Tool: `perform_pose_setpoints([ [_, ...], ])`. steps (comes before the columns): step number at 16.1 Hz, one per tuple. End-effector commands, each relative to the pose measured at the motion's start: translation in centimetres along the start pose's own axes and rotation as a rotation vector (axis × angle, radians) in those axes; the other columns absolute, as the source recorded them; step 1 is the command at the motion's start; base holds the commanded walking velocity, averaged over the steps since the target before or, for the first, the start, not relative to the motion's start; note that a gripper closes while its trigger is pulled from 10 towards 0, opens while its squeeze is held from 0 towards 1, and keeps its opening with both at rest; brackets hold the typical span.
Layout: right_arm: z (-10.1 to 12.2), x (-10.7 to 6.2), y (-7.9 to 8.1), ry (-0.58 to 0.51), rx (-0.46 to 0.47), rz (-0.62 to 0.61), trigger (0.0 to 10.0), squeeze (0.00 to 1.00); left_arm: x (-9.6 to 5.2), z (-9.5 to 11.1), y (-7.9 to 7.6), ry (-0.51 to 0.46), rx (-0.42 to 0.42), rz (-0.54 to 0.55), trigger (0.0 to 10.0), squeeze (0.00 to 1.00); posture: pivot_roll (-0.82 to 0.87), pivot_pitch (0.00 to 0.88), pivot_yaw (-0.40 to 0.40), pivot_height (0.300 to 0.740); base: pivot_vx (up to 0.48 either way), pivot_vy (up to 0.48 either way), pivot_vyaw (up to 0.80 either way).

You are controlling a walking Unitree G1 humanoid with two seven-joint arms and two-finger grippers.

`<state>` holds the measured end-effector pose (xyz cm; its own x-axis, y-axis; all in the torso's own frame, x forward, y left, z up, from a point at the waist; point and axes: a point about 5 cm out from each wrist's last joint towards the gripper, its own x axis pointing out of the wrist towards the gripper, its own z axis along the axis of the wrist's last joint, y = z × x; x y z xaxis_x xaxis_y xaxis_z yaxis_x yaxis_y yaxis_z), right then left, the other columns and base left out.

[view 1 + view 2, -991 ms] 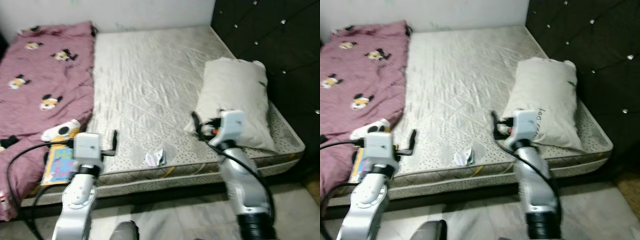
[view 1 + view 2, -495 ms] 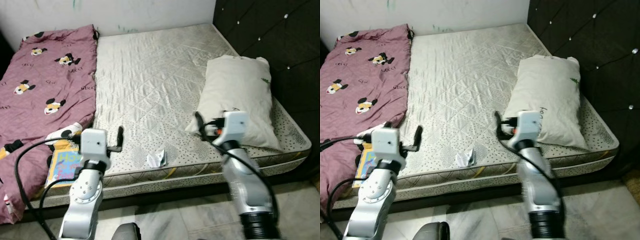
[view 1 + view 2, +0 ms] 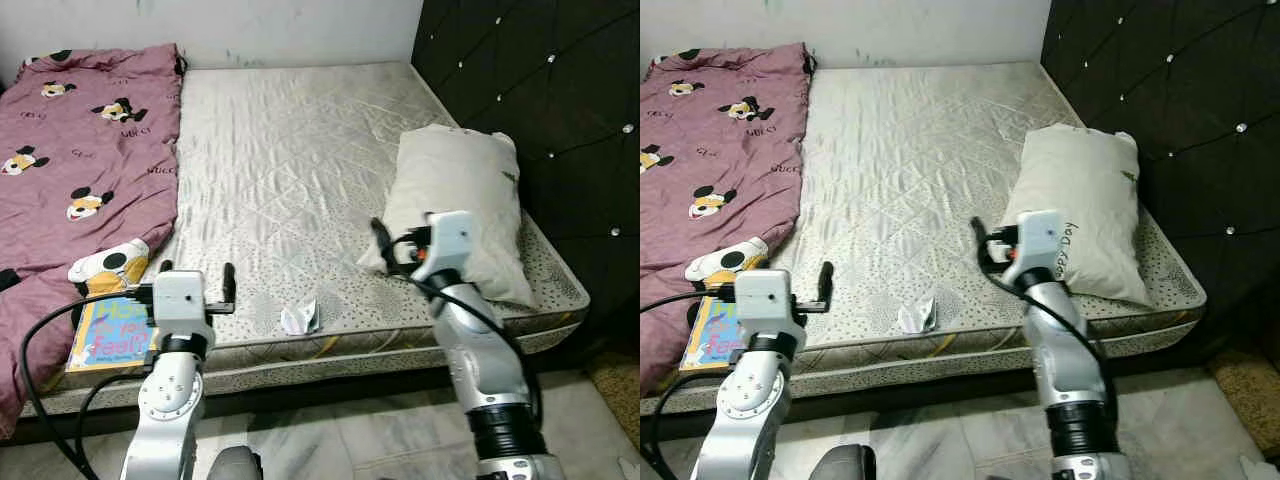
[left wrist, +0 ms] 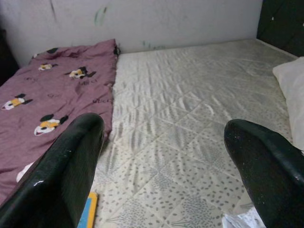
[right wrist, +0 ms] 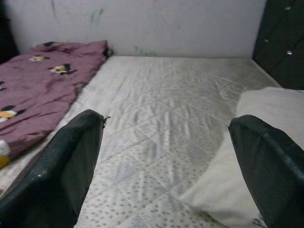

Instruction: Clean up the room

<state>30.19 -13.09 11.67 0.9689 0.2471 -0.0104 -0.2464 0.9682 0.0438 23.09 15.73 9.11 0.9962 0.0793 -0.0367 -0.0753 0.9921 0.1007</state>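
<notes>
A crumpled white paper (image 3: 300, 318) lies on the bare mattress (image 3: 300, 150) near its front edge. A colourful children's book (image 3: 110, 332) rests at the front left, partly on the pink cartoon-mouse blanket (image 3: 70, 140). A white pillow (image 3: 460, 210) lies at the right by the headboard. My left gripper (image 3: 197, 272) is held open above the front edge, between book and paper, with nothing in it. My right gripper (image 3: 395, 245) hovers open and holding nothing beside the pillow's near left corner. In the left wrist view the paper (image 4: 242, 221) sits low between the fingers (image 4: 61, 175).
A black tufted headboard (image 3: 540, 100) runs along the bed's right side. A white wall (image 3: 220, 25) stands behind the bed. Tiled floor (image 3: 380, 440) lies between me and the bed's front edge.
The whole picture has shifted as the camera moved; the bed now sits a little further left and lower. Both grippers stay raised and open over the front edge.
</notes>
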Motion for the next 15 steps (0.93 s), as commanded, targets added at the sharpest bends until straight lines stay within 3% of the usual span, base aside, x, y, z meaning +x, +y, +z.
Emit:
perform_pose_setpoints([
  [1, 0.03, -0.02, -0.1, 0.001, -0.001, 0.0, 10.0, 0.0, 0.21, 0.04, 0.04, -0.007, 0.014, 0.0, 10.0, 0.0, 0.02, 0.026, -0.037, 0.74, 0.0, 0.0, 0.0],
  [3, -0.18, -0.57, -0.25, 0.001, -0.008, -0.01, 10.0, 0.0, 0.58, 0.11, 0.04, -0.007, 0.017, -0.015, 10.0, 0.0, 0.0, 0.031, -0.016, 0.74, 0.0, 0.0, 0.0],
  [8, -0.4, -0.93, -0.41, 0.005, -0.012, -0.025, 10.0, 0.0, 0.94, 0.33, -0.25, -0.016, 0.013, -0.039, 10.0, 0.0, 0.0, 0.034, -0.007, 0.74, 0.0, 0.0, 0.72],
  [15, -0.43, -0.8, -0.45, 0.006, 0.0, -0.029, 10.0, 0.0, 0.64, 0.54, -0.44, -0.028, -0.034, -0.097, 10.0, 0.0, 0.01, 0.035, -0.01, 0.74, 0.0, 0.0, 0.0],
])
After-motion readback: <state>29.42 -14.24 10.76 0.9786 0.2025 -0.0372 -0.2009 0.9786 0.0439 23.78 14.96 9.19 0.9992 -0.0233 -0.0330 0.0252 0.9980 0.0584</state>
